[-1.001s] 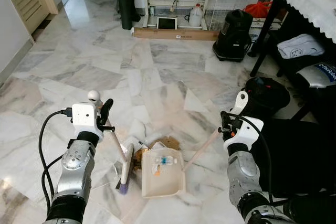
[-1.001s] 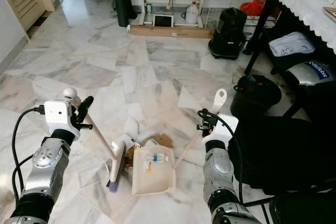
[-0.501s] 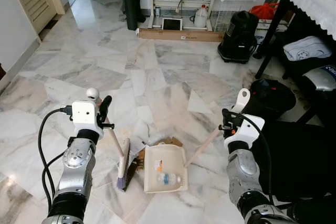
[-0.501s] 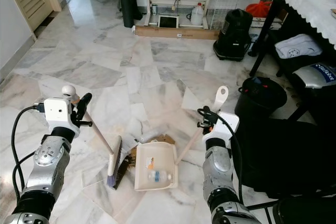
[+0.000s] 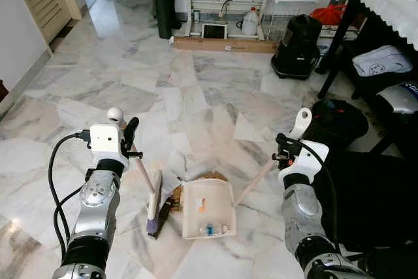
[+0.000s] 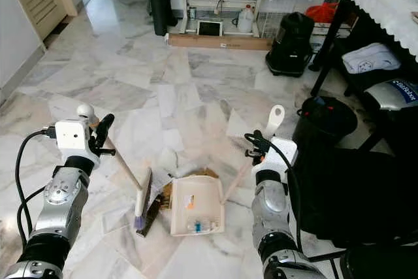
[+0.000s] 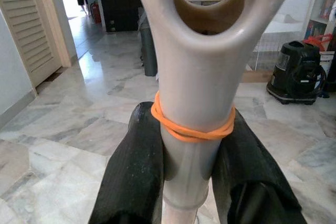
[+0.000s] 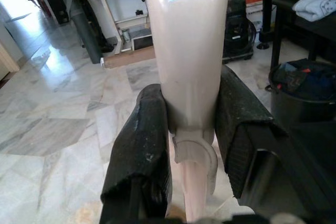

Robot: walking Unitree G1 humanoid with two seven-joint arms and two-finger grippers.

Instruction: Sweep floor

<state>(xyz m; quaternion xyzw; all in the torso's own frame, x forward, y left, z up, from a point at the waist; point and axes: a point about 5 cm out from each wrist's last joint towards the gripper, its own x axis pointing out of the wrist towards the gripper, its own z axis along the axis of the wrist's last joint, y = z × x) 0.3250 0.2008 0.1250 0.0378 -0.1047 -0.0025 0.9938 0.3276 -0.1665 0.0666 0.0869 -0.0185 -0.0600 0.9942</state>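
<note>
Left tool (image 7: pixel 190 156): raised forward, fingers clamped on brush (image 5: pixel 154 200) handle.
Right tool (image 8: pixel 191 135): raised, gripping dustpan (image 5: pixel 208 209) handle.
Dustpan: cream, on marble floor (image 5: pixel 215 89), debris inside, beside brush head.

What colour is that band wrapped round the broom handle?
Orange; the rubber band on the broom handle shows best in the left wrist view.

Both silver arms reach forward, bent at the elbow. The left gripper (image 7: pixel 190 156) and right gripper (image 8: pixel 191 145) each have jaws squeezed tight around a handle
</note>
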